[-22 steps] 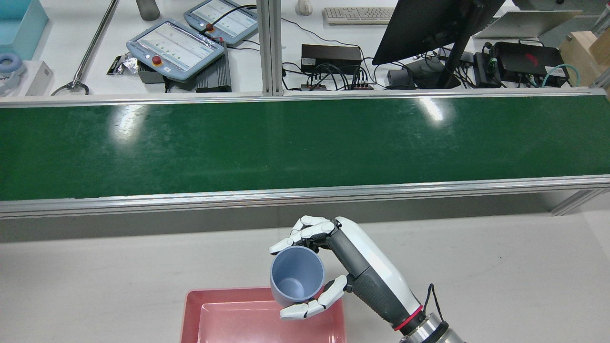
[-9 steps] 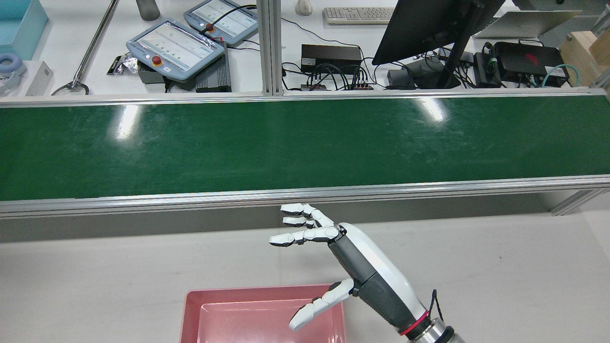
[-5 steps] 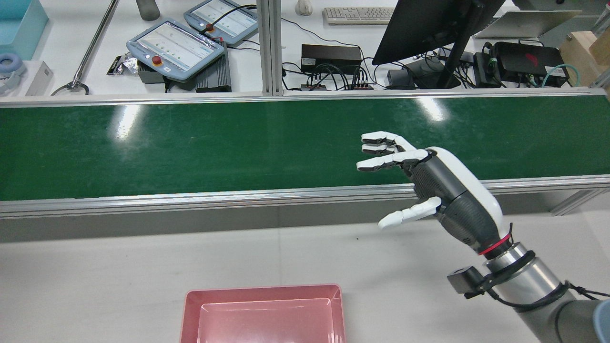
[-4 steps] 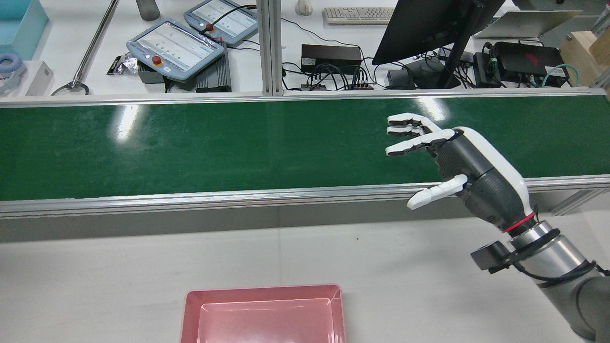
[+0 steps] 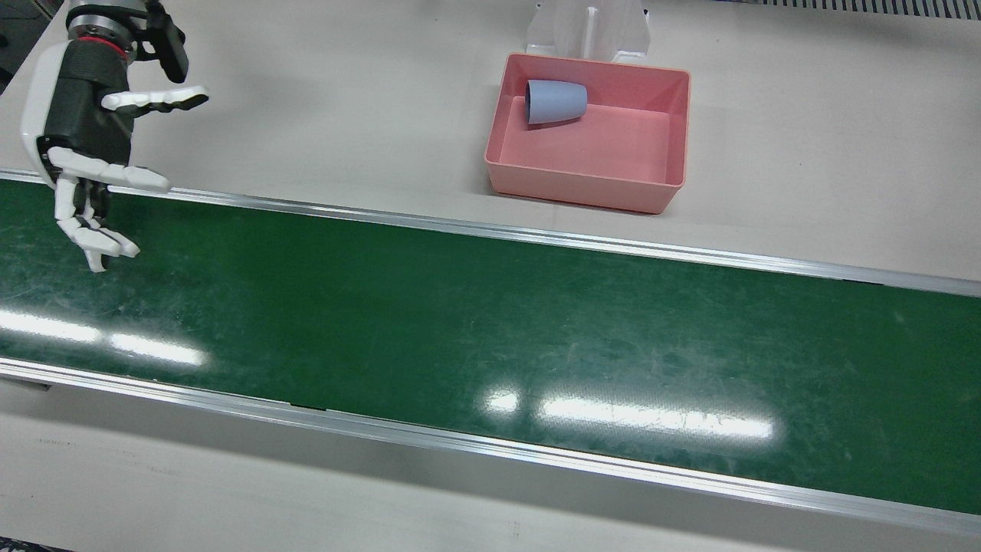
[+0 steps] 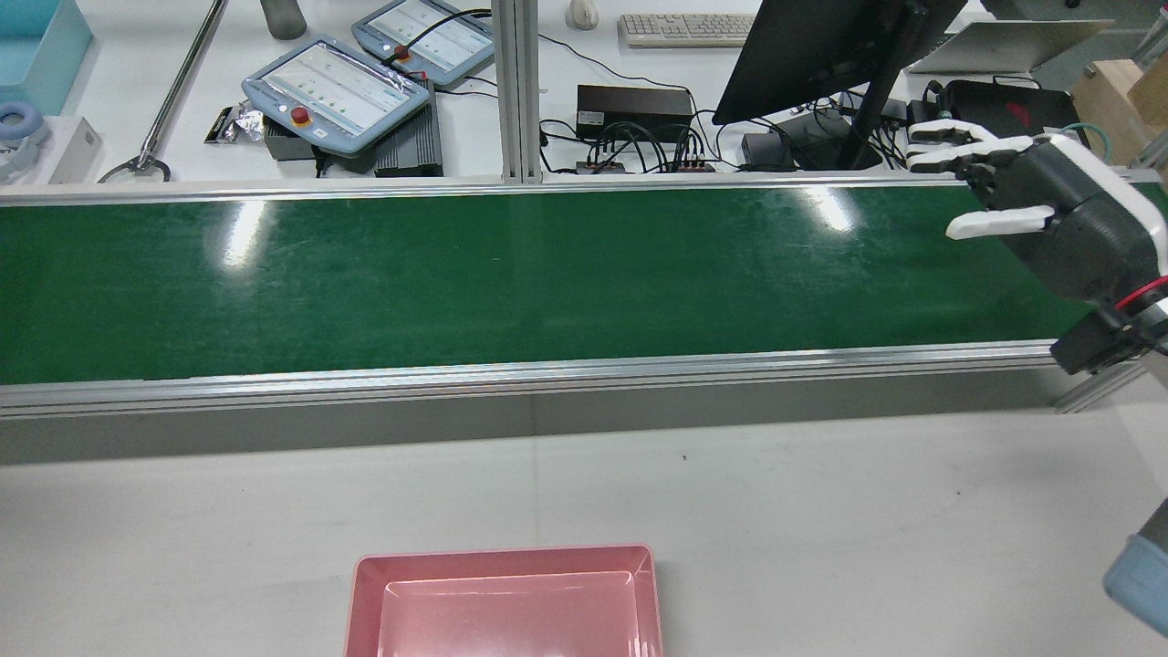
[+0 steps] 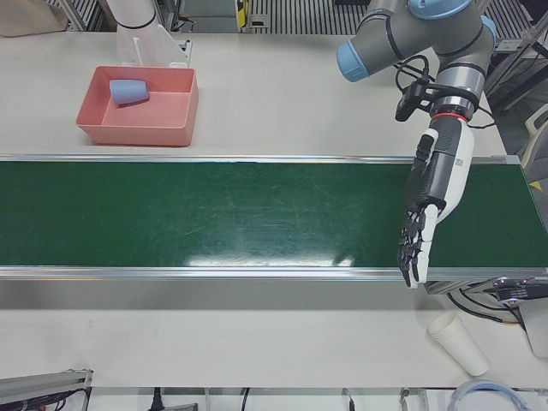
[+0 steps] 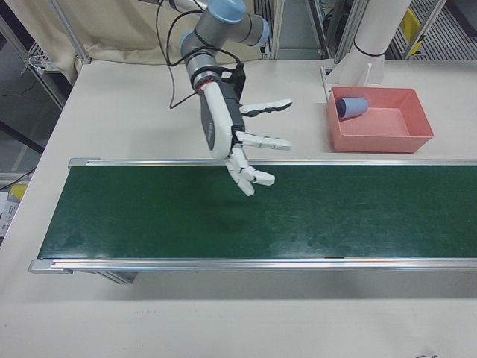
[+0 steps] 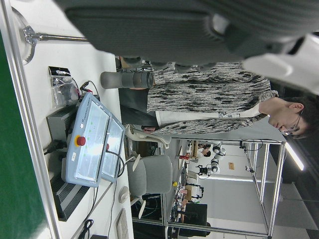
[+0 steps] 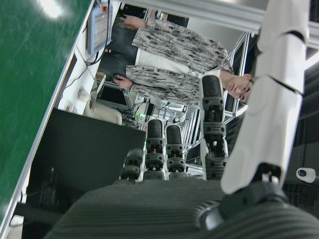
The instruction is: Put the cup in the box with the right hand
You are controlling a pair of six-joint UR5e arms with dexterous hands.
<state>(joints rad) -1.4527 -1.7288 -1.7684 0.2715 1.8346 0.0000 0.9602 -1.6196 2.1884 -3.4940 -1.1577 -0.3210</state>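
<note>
The pale blue cup [image 5: 556, 101] lies on its side in the back left corner of the pink box [image 5: 590, 184], touching nothing but the box. It also shows in the right-front view [image 8: 350, 107] and the left-front view [image 7: 128, 90]. My right hand [image 5: 77, 146] is open and empty, fingers spread, over the near edge of the belt, far from the box; it shows at the right in the rear view [image 6: 1058, 214]. My left hand [image 7: 432, 193] hangs open and empty over the other end of the belt.
The green conveyor belt [image 5: 490, 322] runs across the station between aluminium rails. A white pedestal [image 5: 588, 27] stands right behind the box. Stacked paper cups [image 7: 458, 341] lie on the operators' side table. A monitor [image 6: 821, 46] and teach pendants [image 6: 338, 91] stand beyond the belt.
My right hand opened and let go of the cup over the box, then swung away to the right and up over the belt. The cup has left the rear view.
</note>
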